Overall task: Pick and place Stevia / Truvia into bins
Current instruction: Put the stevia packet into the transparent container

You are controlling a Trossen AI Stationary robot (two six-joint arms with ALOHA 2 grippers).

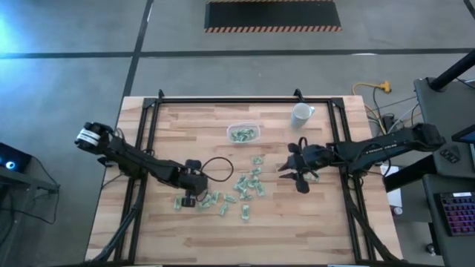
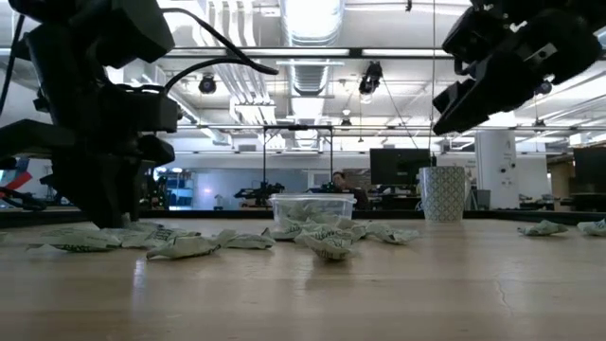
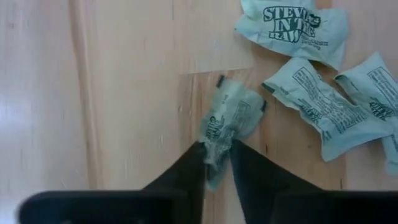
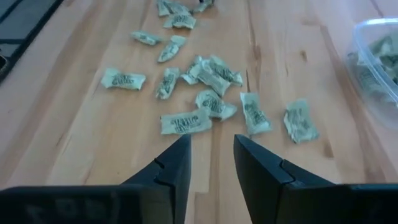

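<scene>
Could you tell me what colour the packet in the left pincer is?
Light green with dark print; the packet shows best in the left wrist view, pinched by the left pincer.

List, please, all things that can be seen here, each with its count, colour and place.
packets: many, light green, scattered mid-table; some inside the bin; one in the left hand
bin: one, clear, far middle of table
cup: one, white, right of the bin
table: one, light wood
person: one, far in the room behind
left hand: dark, low at the left packets, shut on a packet
right hand: dark, open, raised above the right packets
</scene>
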